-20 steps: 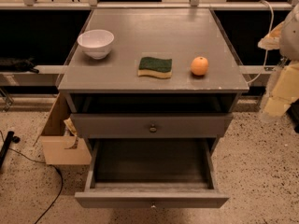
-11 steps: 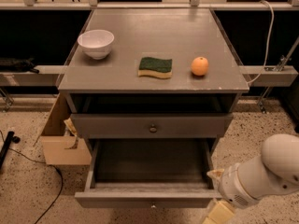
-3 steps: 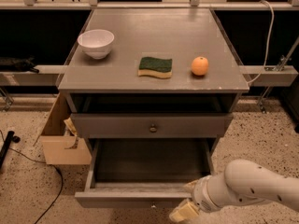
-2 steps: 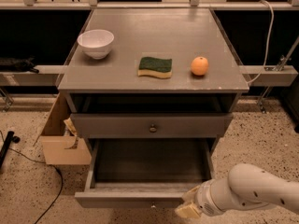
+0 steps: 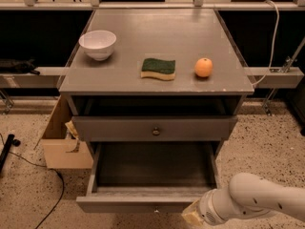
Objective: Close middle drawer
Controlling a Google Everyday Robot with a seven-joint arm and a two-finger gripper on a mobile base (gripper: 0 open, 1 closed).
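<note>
The middle drawer (image 5: 152, 203) is the lower grey drawer of the cabinet. It is pulled far out and its long shallow box looks empty. Its plain front panel runs along the bottom of the view. My gripper (image 5: 192, 216), tan at its tip on a white arm (image 5: 257, 202), sits low at the right end of that front panel, at or just in front of it. The upper grey drawer (image 5: 156, 128) with a round metal knob sits nearly flush above.
On the cabinet top (image 5: 157, 37) are a white bowl (image 5: 97, 44), a green and yellow sponge (image 5: 158, 68) and an orange (image 5: 203, 67). A cardboard box (image 5: 62, 142) stands left of the cabinet. A black cable (image 5: 47, 175) lies on the speckled floor.
My arm came in from the right and dropped to the drawer's front. Over the last second the gripper shifted slightly right and lower. The drawer stands out as far as before.
</note>
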